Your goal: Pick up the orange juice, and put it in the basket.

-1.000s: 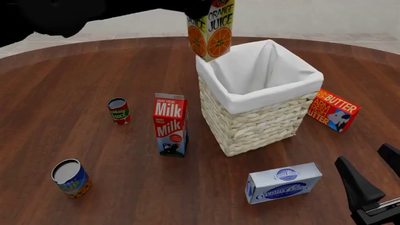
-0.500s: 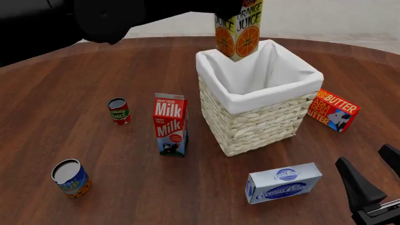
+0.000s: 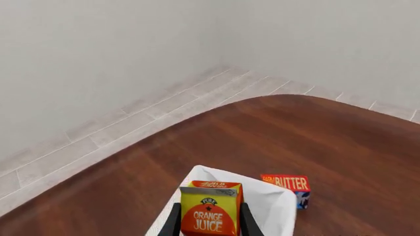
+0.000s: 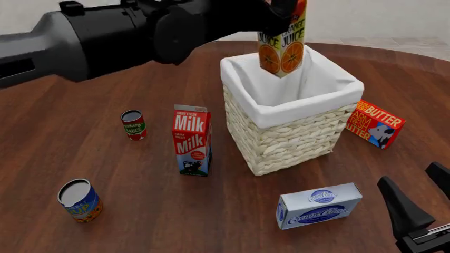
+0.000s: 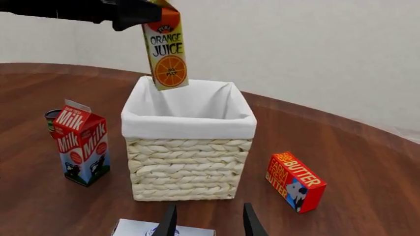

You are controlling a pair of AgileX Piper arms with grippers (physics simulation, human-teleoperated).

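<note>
A: So, where's your orange juice carton (image 4: 282, 45)?
B: Clamped in your left gripper (image 3: 206, 223), hanging over the basket (image 4: 295, 134), bottom near the liner rim.
A: Step?
B: Placing. I'd say lower it inside, then let go.
A: Right gripper (image 5: 206, 216)?
B: Fingers apart, idle, holding nothing.

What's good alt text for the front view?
The left gripper holds the orange juice just above the open basket on a wooden table. A milk carton and two cans stand left of the basket, a butter box right, a cream cheese box in front.
</note>
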